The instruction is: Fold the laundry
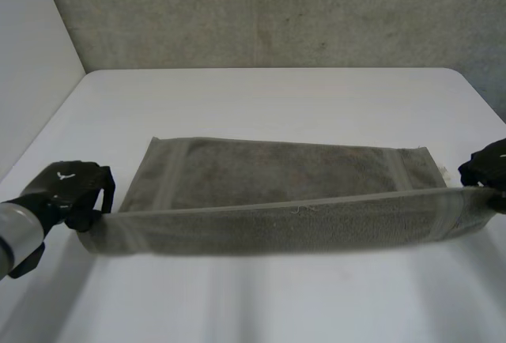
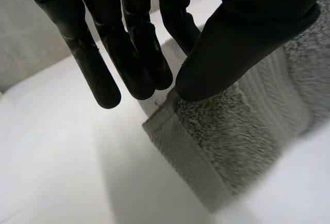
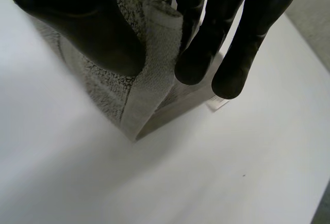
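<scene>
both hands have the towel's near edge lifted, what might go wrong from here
The left hand pinches only the very corner of the towel, so the cloth may slip out when the edge is carried over. The right hand holds its corner the same way. The lifted edge hangs as a band between them while the rest lies flat on the table; if the hands move unevenly, the fold could land crooked.

One grey towel (image 1: 277,173), one white table (image 1: 277,94), two hands (left hand (image 1: 69,186), right hand (image 1: 486,166)).
</scene>
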